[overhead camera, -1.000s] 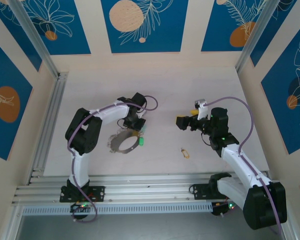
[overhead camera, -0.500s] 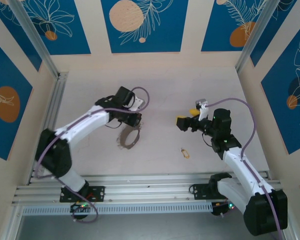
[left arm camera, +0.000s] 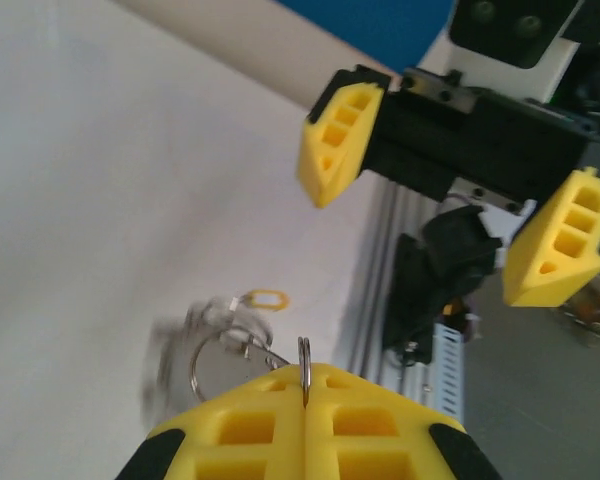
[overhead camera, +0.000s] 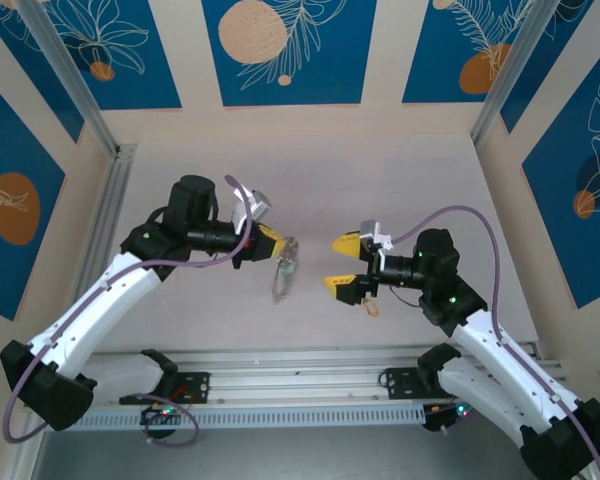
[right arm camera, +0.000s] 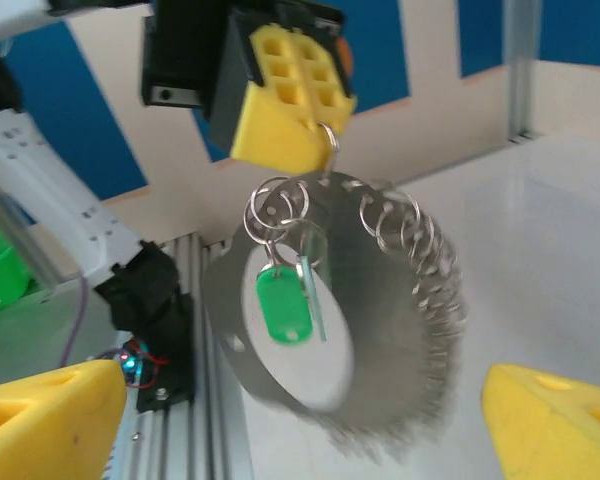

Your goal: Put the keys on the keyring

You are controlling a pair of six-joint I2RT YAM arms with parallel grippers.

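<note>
Keyring [overhead camera: 283,272] hangs off left tool [overhead camera: 270,243], which is clamped on its small ring and lifts it toward right tool [overhead camera: 340,263], jaws apart. Key [overhead camera: 370,307] lies on table [overhead camera: 400,180] beside right tool, not yet picked.

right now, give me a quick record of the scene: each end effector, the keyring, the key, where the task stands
left end effector: shut on a small ring at the top of the keyring, raised over the table
right end effector: open, empty, pointed at the keyring
keyring: hangs from the left end effector, green tag dangling in the loop
key: lies on the table beside the right end effector, not held
task status: key not yet on the keyring
</note>
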